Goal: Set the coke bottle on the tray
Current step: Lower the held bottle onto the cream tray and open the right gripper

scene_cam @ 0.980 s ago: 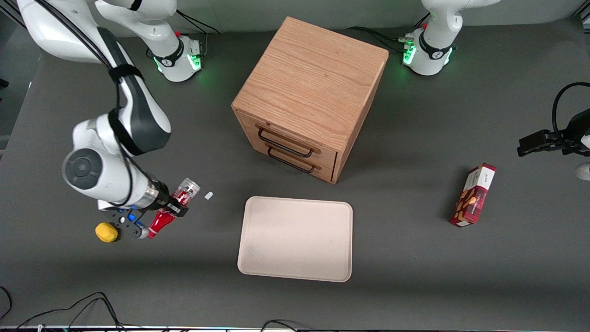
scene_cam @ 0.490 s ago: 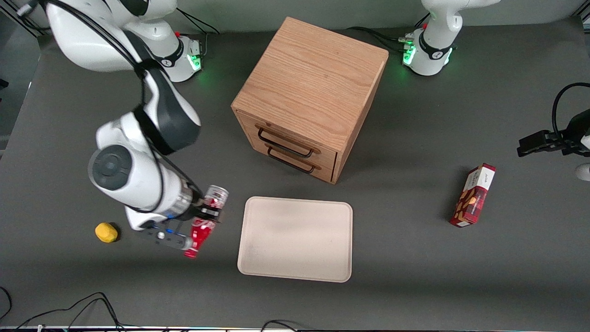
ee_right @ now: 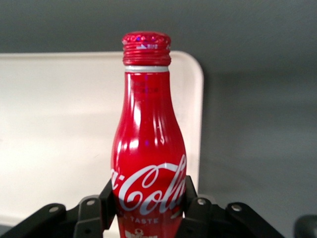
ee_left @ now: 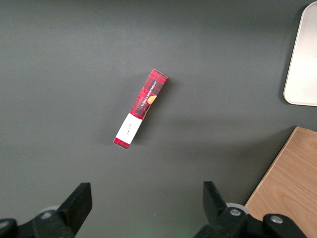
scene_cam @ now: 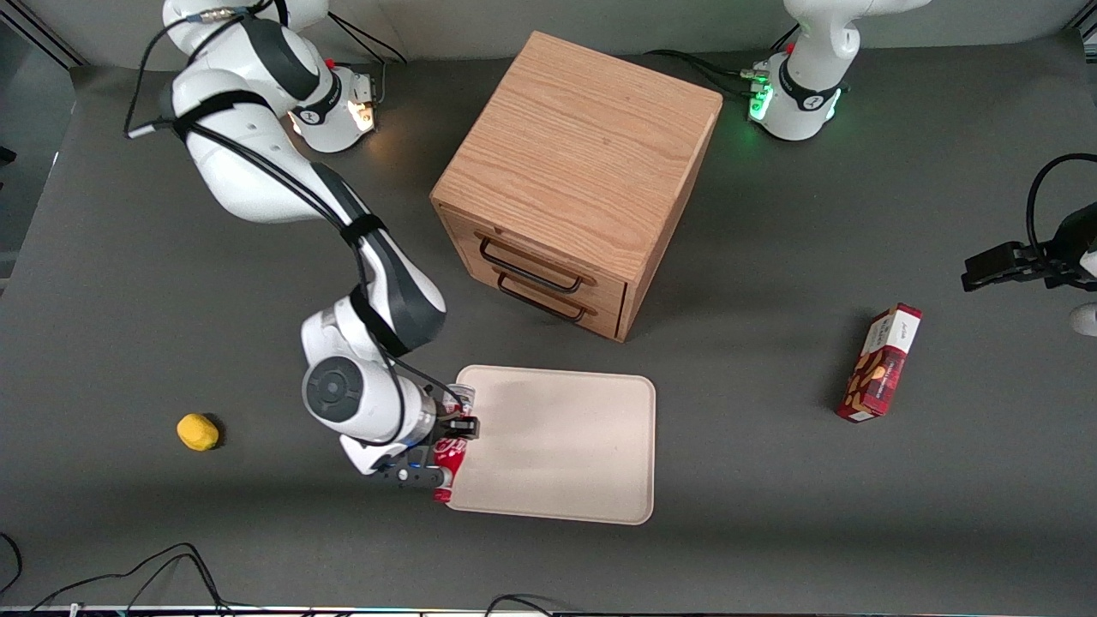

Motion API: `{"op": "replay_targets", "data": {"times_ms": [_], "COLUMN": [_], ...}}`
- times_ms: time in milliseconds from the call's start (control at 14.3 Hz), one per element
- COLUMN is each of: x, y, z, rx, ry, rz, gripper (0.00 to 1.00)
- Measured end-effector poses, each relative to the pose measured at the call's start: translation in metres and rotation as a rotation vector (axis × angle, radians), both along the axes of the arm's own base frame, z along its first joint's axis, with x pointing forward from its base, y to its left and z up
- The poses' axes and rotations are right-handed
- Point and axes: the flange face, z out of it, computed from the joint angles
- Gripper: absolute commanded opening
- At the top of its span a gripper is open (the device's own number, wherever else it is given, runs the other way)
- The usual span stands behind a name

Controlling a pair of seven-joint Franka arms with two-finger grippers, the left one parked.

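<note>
The coke bottle (ee_right: pixel 147 158) is red with white script and a red cap. My gripper (scene_cam: pixel 452 433) is shut on its body and holds it lying level, above the rim of the tray at the working arm's end. In the front view the bottle (scene_cam: pixel 447 463) shows below the wrist, its neck pointing toward the front camera. The cream tray (scene_cam: pixel 557 446) lies flat on the table in front of the drawer cabinet. In the right wrist view the tray (ee_right: pixel 59 129) fills the background under the bottle.
A wooden two-drawer cabinet (scene_cam: pixel 578 176) stands farther from the camera than the tray. A yellow lump (scene_cam: pixel 196 431) lies toward the working arm's end. A red snack box (scene_cam: pixel 880 362) lies toward the parked arm's end; it also shows in the left wrist view (ee_left: pixel 141 107).
My gripper has carried the bottle sideways from near the yellow lump to the edge of the tray. The bottle stays clamped. The arm has stretched out over the table.
</note>
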Motion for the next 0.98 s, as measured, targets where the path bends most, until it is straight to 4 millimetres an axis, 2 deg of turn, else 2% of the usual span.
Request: {"op": "replay_targets", "data": {"times_ms": [140,210,420,490,560,840,980], "x": [-0.002,-0.001,0.001,0.001,0.001,0.003,0.009], "y": [0.006,0.006,0.005,0.005,0.005,0.005,0.001], "z": [-0.03,-0.041,-0.064,-0.065,-0.064,-0.062,-0.044], "rx": [0.005,0.011,0.024,0.027,0.028,0.032,0.021], "ry": [0.004,-0.004,-0.027,-0.031,-0.034,-0.048,-0.078], "rz": [0.002,-0.002,-0.012,-0.013,-0.013,-0.014,-0.01], "gripper": [0.19,0.19,0.45,0.88,1.0,1.0,1.0]}}
